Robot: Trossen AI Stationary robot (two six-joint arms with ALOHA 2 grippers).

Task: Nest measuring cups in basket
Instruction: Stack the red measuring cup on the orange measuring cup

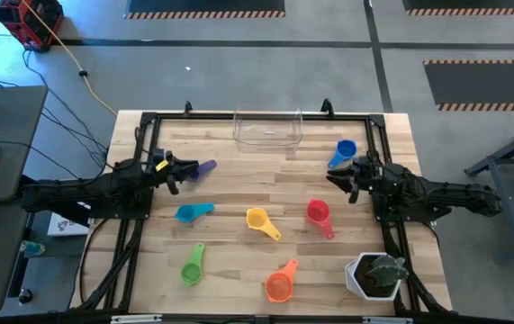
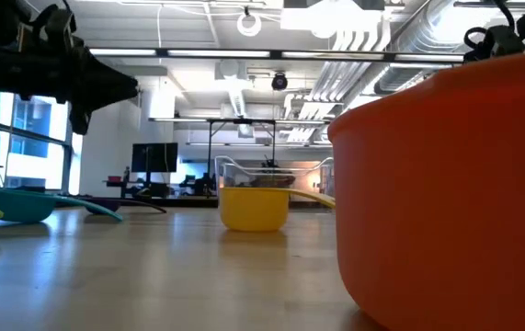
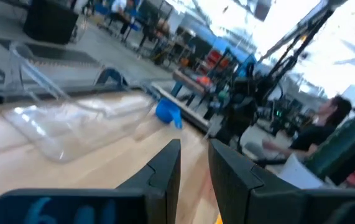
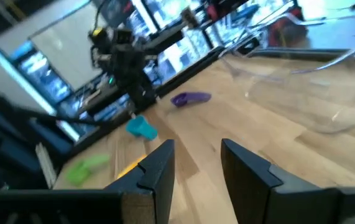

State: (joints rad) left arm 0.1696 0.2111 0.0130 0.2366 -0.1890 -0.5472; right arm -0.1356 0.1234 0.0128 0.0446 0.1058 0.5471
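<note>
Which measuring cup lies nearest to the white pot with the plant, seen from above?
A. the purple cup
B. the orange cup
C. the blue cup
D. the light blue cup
B: in the high view the orange measuring cup lies at the table's front, beside the white pot with the plant; the other three named cups lie much farther off.

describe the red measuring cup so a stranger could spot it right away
Start at the white pot with a green plant on the table's right front corner. Just behind it, toward the middle, lies the red measuring cup. Its nearest neighbours are yellow and orange.
</note>
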